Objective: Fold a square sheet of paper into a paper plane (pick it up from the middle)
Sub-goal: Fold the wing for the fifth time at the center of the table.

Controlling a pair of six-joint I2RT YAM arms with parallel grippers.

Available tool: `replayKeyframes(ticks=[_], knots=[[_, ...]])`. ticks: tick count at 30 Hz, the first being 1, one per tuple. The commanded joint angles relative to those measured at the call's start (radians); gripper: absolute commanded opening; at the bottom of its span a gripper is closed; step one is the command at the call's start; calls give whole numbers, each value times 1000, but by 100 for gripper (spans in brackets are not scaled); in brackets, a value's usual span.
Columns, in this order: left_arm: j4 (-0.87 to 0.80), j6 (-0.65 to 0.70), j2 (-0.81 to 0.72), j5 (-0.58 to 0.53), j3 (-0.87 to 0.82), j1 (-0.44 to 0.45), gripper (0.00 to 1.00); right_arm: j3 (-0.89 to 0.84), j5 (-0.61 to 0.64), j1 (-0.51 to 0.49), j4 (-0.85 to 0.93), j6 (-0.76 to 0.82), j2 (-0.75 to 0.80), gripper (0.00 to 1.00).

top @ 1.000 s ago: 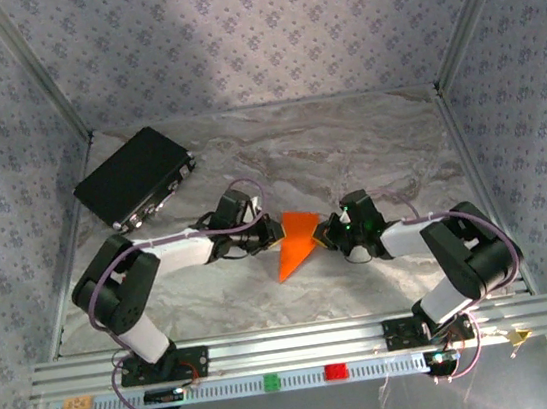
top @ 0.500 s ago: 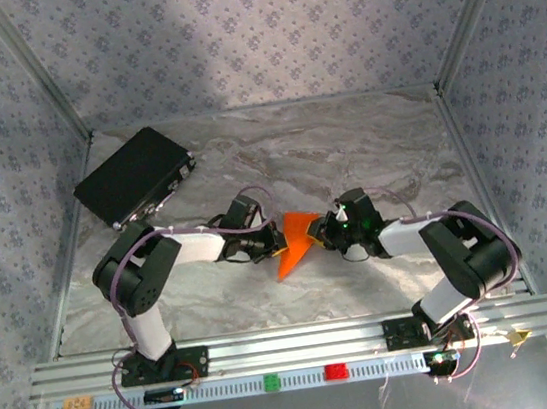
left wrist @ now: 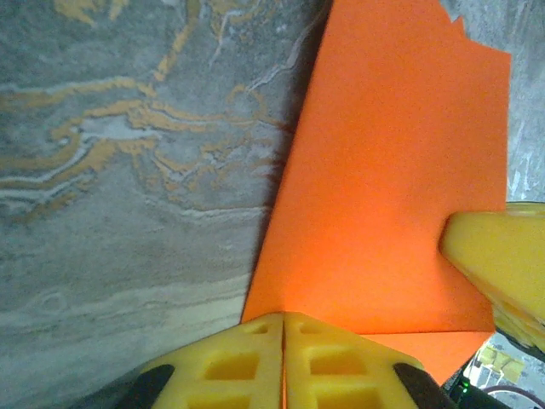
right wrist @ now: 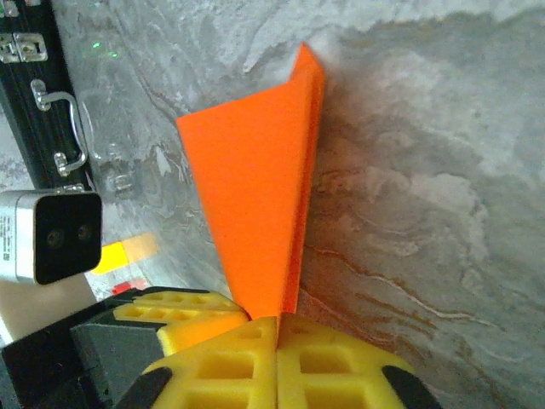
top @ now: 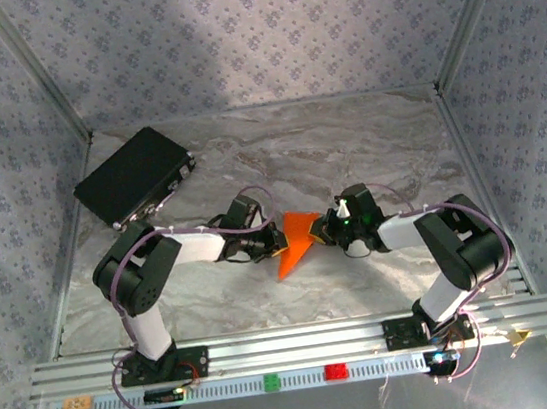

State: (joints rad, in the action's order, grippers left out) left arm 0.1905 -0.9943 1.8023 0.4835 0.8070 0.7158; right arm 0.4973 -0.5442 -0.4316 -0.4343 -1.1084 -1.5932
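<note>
A folded orange paper [top: 296, 241] is being held just above the marbled grey table [top: 366, 142], in the middle of the top view, between the two arms. The paper is being shown as thin, matte and unmarked, folded into a narrow wedge that is tapering to a point toward the lower left of that view. In the right wrist view it is being seen as a long triangle with doubled layers along its right edge, with a shadow being cast on the stone-patterned surface beside it. In the left wrist view a broad flat panel is being presented, with stepped layer edges at the upper right corner. The left gripper [left wrist: 283, 320] is being kept pressed together, its ribbed yellow fingers meeting on the lower edge of the paper. The right gripper [right wrist: 278, 323] is likewise being kept squeezed together, with the narrow end of the paper being pinched at the seam between its pads. A black rectangular case [top: 135, 177] with metal latches is being left lying in the upper left of the top view, well apart from the paper.
</note>
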Motion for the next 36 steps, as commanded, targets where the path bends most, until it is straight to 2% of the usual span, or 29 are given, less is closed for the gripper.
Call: replayKeyframes(ticks=[1, 4, 8, 15, 23, 36], knots=[[8, 44, -53, -30, -12, 6, 19, 22, -16, 5, 26, 12, 5, 4], [-50, 110, -132, -117, -10, 32, 34, 10, 9, 5, 32, -30, 23, 1], [-220, 259, -214, -300, 31, 108, 42, 4, 35, 2, 32, -91, 38, 0], [-352, 409, -250, -509, 66, 277, 44, 10, 55, -5, 44, -137, 62, 0], [-477, 471, -151, -723, 170, 416, 46, 24, 56, -15, 69, -145, 71, 0], [-597, 461, -13, -920, 282, 498, 42, 30, 61, -19, 63, -161, 77, 0]])
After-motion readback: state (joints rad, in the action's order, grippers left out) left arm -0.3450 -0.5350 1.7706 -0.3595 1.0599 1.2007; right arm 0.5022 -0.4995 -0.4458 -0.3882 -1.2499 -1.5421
